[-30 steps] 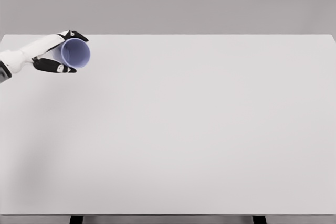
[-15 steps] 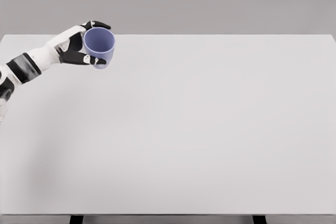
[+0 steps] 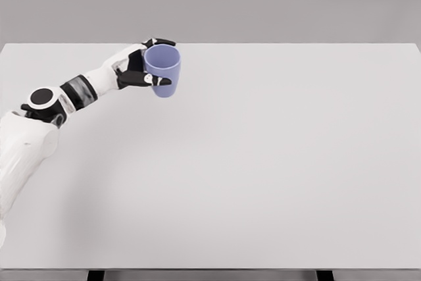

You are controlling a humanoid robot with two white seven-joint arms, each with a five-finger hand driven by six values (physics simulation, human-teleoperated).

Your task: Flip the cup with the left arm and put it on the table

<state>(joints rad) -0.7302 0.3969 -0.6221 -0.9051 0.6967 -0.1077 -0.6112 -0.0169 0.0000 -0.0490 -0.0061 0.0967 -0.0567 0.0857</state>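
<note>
The left hand (image 3: 141, 67) has the cup (image 3: 162, 70) in its grip, black fingers (image 3: 158, 80) wrapped round the near side and more curled over the far rim. The cup is pale blue-violet and sits upright in that grip, mouth up and tipped a touch toward the camera. It hangs over the far left part of the table (image 3: 263, 162), and whether its base touches the top cannot be told from this angle. No logo, label or lettering shows on the cup, the arm or the table. The left arm (image 3: 59, 100) reaches in from the lower left edge, white shells with a dark band at the wrist and a round black joint cap. The table is a plain off-white slab filling most of the view, two dark legs (image 3: 96, 275) peeking out under its front edge. Behind it stands a flat grey wall (image 3: 263, 1).
</note>
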